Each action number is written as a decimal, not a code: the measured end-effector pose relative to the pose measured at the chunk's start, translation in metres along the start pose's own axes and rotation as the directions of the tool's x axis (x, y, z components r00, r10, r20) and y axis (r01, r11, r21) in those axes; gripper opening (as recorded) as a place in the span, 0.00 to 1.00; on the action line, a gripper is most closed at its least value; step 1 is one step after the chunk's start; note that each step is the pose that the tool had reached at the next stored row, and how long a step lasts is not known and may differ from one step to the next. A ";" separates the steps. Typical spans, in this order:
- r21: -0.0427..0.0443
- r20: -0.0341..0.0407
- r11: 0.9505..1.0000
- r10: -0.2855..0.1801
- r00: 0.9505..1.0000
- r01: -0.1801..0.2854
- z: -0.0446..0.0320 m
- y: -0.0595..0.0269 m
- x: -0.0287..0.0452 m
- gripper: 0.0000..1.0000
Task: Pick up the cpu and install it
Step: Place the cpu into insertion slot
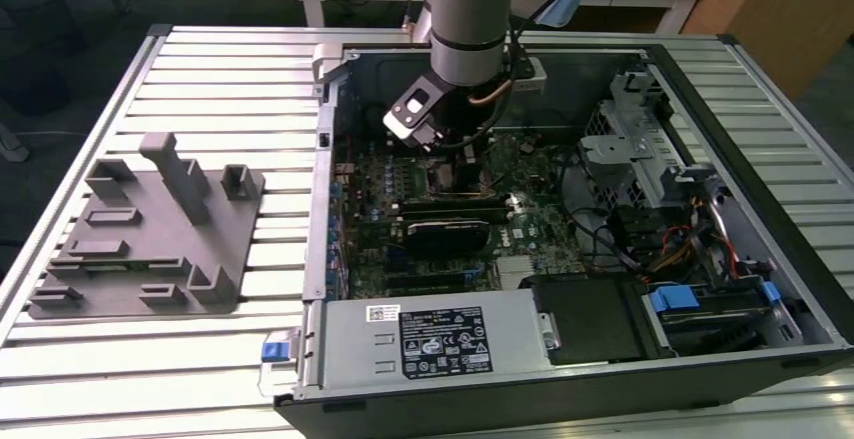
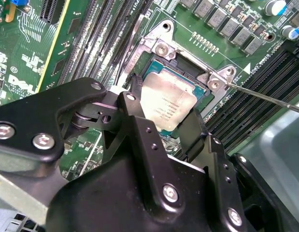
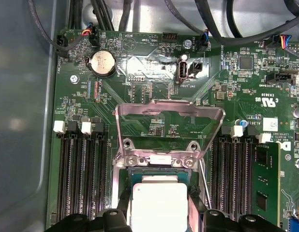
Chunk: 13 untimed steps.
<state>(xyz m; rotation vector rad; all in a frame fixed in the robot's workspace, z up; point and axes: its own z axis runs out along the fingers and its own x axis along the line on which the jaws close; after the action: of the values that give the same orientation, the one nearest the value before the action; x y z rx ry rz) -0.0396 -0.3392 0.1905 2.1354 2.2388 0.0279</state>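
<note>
One small silvery square, the cpu (image 2: 168, 104), lies within the opening of the black-framed socket (image 2: 186, 59) on the green motherboard (image 3: 154, 87); whether it is fully seated cannot be told. In the first wrist view the cpu (image 3: 158, 203) sits just below the hinge end of the metal load plate (image 3: 161, 158), which stands swung up and away from the socket. The gripper (image 2: 162, 111) is part open around the chip, its black fingers (image 2: 140, 125) standing at two opposite edges without clamping it. A thin wire lever (image 2: 265, 96) slants out beside the socket. Rows of dark memory slots (image 3: 82, 179) flank the socket on both sides, and a coin cell battery (image 3: 102, 63) sits farther up the board.

In the exterior view the arm (image 1: 467, 19) reaches down into an open computer case (image 1: 747, 89) lying on a slatted metal table (image 1: 227, 69). A grey fixture block (image 1: 147, 229) rests on the table toward the exterior view's left, well apart from the case.
</note>
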 end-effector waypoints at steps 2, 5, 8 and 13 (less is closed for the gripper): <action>0.000 0.000 1.000 0.004 1.000 -0.004 0.0000 0.0000 0.0000 0.54; 0.000 0.000 1.000 0.014 1.000 -0.014 0.0001 0.0001 0.0000 0.54; 0.000 0.001 1.000 0.021 1.000 -0.021 0.0001 0.0004 0.0000 0.54; 0.000 0.001 1.000 0.022 1.000 -0.022 0.0006 0.0004 0.0000 0.54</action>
<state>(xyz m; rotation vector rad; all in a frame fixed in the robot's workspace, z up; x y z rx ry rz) -0.0392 -0.3392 0.1900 2.1598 2.2150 0.0271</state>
